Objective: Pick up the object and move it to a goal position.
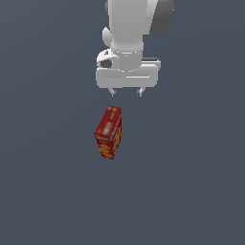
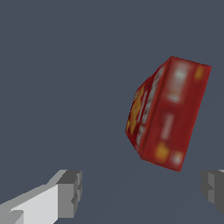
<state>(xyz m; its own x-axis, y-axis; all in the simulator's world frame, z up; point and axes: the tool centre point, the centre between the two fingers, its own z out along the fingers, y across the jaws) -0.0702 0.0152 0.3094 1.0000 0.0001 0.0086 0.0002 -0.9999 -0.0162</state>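
Hovering with fingers apart, grey-tipped white end effector (image 2: 142, 192); below, standing tall red cardboard cracker box (image 2: 168, 116), probably light, crushable; not yet gripped.

The scene is seen from high and far in the exterior view, and closely from behind the gripper (image 2: 142, 192) in the wrist view, the tall red cardboard cracker box (image 1: 109, 132) (image 2: 168, 114) being shared.
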